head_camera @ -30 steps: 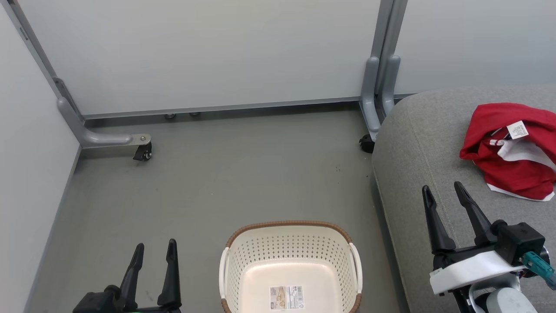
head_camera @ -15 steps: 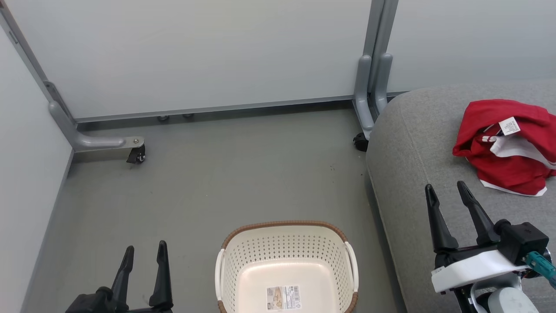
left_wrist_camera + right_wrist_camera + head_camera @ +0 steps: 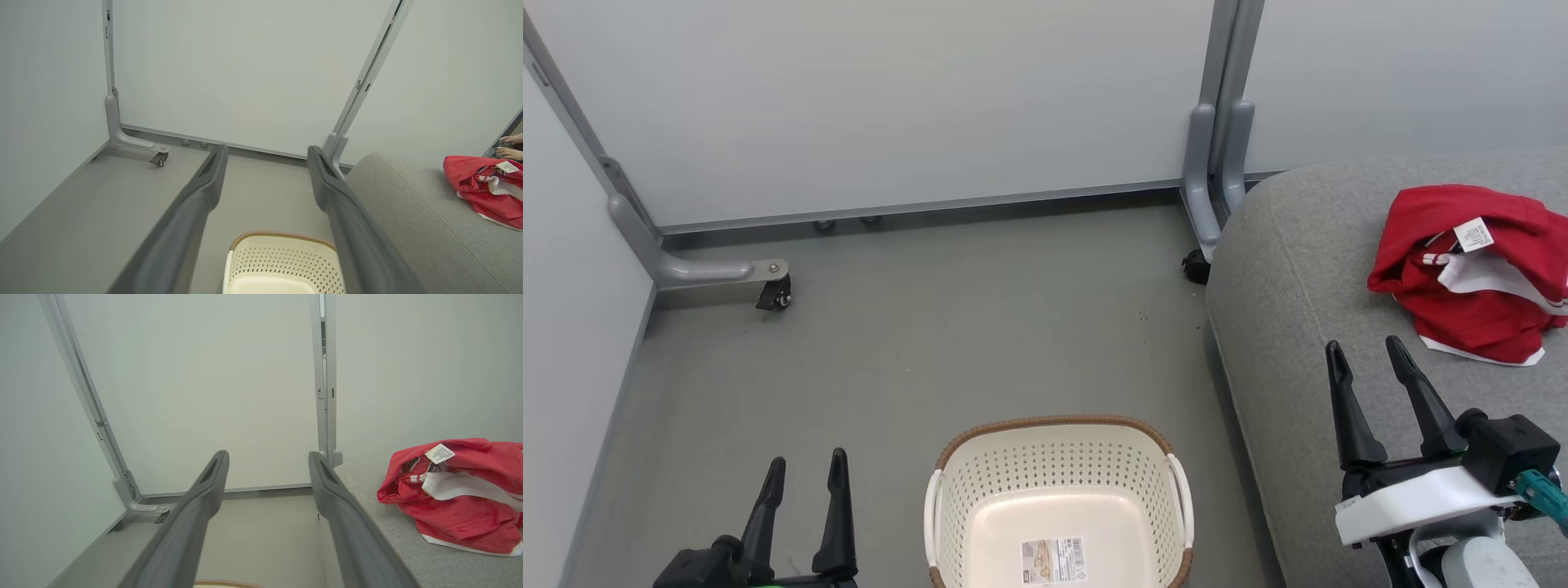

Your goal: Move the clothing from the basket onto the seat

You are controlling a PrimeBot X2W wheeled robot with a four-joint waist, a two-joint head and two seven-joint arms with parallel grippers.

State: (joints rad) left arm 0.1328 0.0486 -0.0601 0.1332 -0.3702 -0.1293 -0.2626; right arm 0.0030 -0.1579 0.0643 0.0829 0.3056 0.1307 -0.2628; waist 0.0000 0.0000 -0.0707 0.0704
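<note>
Only the head camera shifted; the crumpled bright red, white-trimmed clothing (image 3: 1462, 282) lies on the large light grey fabric seat (image 3: 1282, 327), right of the empty cream perforated plastic basket (image 3: 1054, 474). The left gripper (image 3: 807, 457) and right gripper (image 3: 1364, 345) gape wide, empty. The transfer is still to be done; the next move is to reach for the clothing.

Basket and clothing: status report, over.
Left gripper, right gripper open, empty. Clothing heaped on seat. Basket shows no clothing. Nothing in the way.
</note>
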